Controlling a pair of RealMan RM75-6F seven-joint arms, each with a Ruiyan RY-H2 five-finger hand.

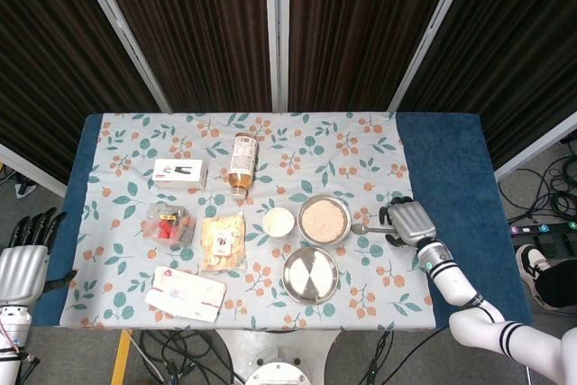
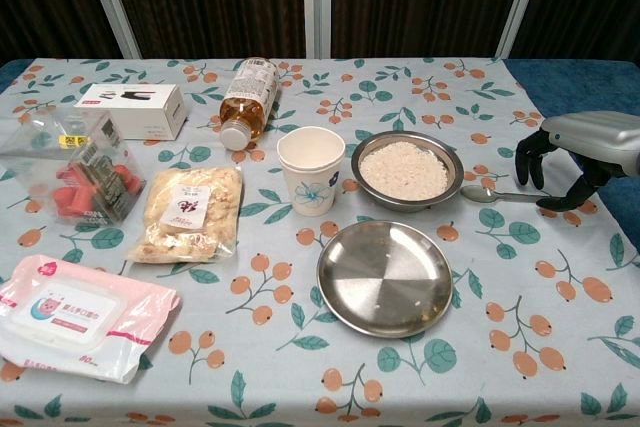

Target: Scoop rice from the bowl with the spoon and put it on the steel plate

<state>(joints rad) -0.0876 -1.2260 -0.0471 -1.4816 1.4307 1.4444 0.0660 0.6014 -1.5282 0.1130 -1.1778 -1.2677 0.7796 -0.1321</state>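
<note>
A steel bowl of rice (image 2: 405, 170) (image 1: 324, 219) stands right of centre on the flowered cloth. In front of it lies the empty steel plate (image 2: 385, 277) (image 1: 310, 274). The spoon (image 2: 497, 194) (image 1: 370, 230) lies flat on the cloth to the right of the bowl, its scoop end towards the bowl. Over the end of the spoon's handle hangs my right hand (image 2: 583, 150) (image 1: 409, 223), its dark fingers (image 2: 529, 159) pointing down and apart from the thumb, nothing held. My left hand (image 1: 23, 257) stays off the table's left edge, fingers spread, seen only in the head view.
A paper cup (image 2: 310, 169) stands just left of the bowl. Behind it lies a bottle (image 2: 247, 97). On the left are a white box (image 2: 133, 110), a clear box of red things (image 2: 75, 177), a snack bag (image 2: 190, 212) and a wipes pack (image 2: 70, 317).
</note>
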